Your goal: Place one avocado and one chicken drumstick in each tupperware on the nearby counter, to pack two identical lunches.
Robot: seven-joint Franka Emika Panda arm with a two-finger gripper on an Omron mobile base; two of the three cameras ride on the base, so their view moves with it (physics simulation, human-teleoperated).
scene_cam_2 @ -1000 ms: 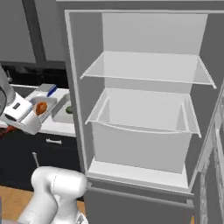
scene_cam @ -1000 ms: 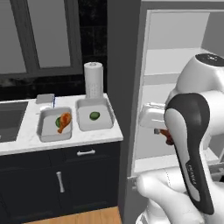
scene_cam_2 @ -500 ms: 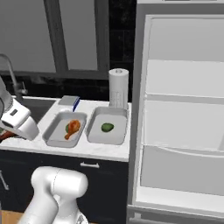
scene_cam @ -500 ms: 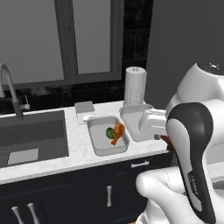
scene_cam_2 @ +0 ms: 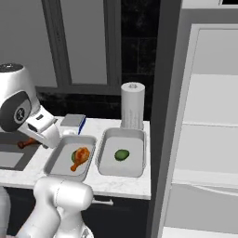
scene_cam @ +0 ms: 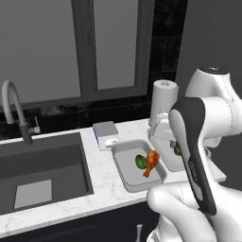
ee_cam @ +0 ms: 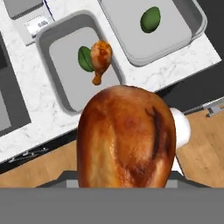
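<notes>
Gripper (scene_cam_2: 29, 142) is gripping a drumstick (ee_cam: 127, 138), hanging over the surface (ee_cam: 39, 116) edge near the left tupperware (ee_cam: 57, 48); that one is carrying an avocado (ee_cam: 85, 59) and second drumstick (ee_cam: 100, 57).

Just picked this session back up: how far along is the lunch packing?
Done: the left tupperware holds an avocado and a drumstick, touching. The right tupperware has only its avocado. In hand: the second drumstick sits large at the bottom of the hand view, apparently held in the gripper, over the counter edge. Left: set it in the right tupperware.
</notes>
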